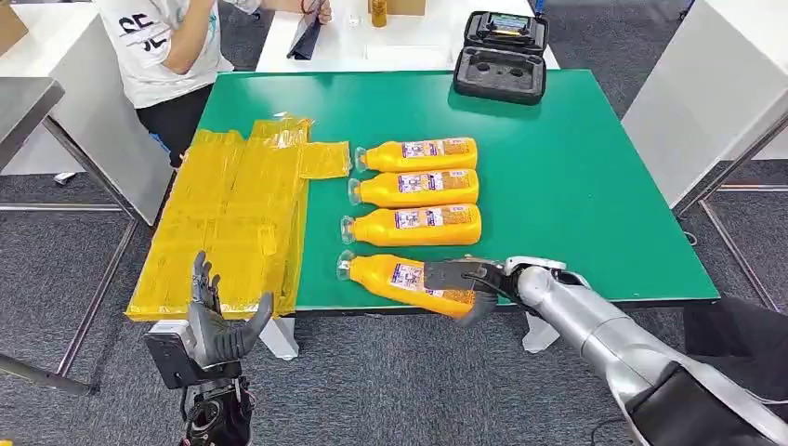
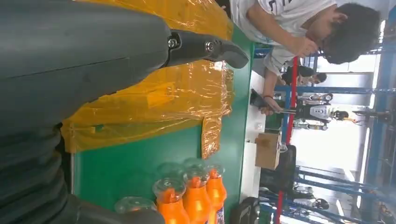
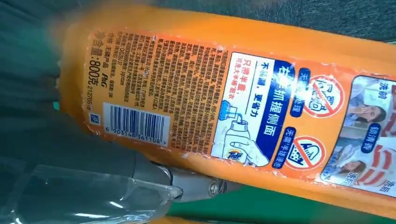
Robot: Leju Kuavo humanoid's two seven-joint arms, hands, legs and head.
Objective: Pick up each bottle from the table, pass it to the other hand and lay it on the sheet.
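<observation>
Bottles: four orange bottles lie on their sides in a row on the green tabletop (image 1: 576, 186), caps toward the yellow sheet (image 1: 232, 223).
Nearest bottle: the nearest bottle (image 1: 395, 277) lies at the tabletop's front edge, tilted out of line with the other three bottles (image 1: 418, 190).
Right hand: the right hand (image 1: 465, 283) is open at that bottle's lower body; its dark fingers cover part of the label.
Right wrist view: label (image 3: 261, 112) with barcode and printed text up close; bottle's cap end cut off.
Left hand: the left hand (image 1: 218, 321) is raised in front of the front edge by the sheet, fingers spread and upward, holding nothing.
Left wrist view: capped bottle necks and crinkled sheet; hand blurred, looming large.
Background: a seated person (image 1: 172, 46) partly cut off; a black case (image 1: 502, 56) lies open at the far edge.
</observation>
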